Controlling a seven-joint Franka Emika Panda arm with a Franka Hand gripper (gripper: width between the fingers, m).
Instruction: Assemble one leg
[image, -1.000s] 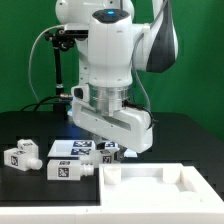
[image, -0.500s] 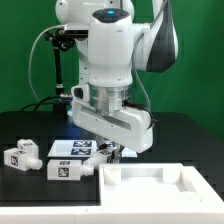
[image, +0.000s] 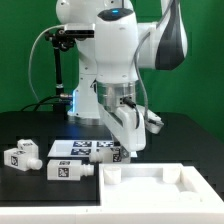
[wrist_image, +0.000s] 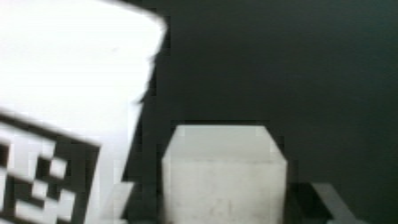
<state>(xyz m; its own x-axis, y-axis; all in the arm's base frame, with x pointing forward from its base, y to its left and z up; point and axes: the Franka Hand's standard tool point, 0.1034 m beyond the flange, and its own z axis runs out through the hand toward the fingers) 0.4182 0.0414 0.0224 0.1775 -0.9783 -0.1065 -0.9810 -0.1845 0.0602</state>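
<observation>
The tool (image: 121, 148) hangs low over the black table (image: 30, 130), at the 3 o'clock end of the marker board (image: 78, 148). In the wrist view a white leg (wrist_image: 226, 170) stands between the tool's dark fingers (wrist_image: 326, 203); they grip it. A second leg (image: 20, 156) and a third leg (image: 65, 169) lie at 8 o'clock from the tool, and a large white panel (image: 165, 186) lies at 5 o'clock.

The leg (wrist_image: 222, 170) is looking like smooth, matt white plastic, and so is the panel (image: 160, 185). The arm's shell (image: 115, 60) is gleaming glossy white. The table (image: 30, 125) is showing matt black.
</observation>
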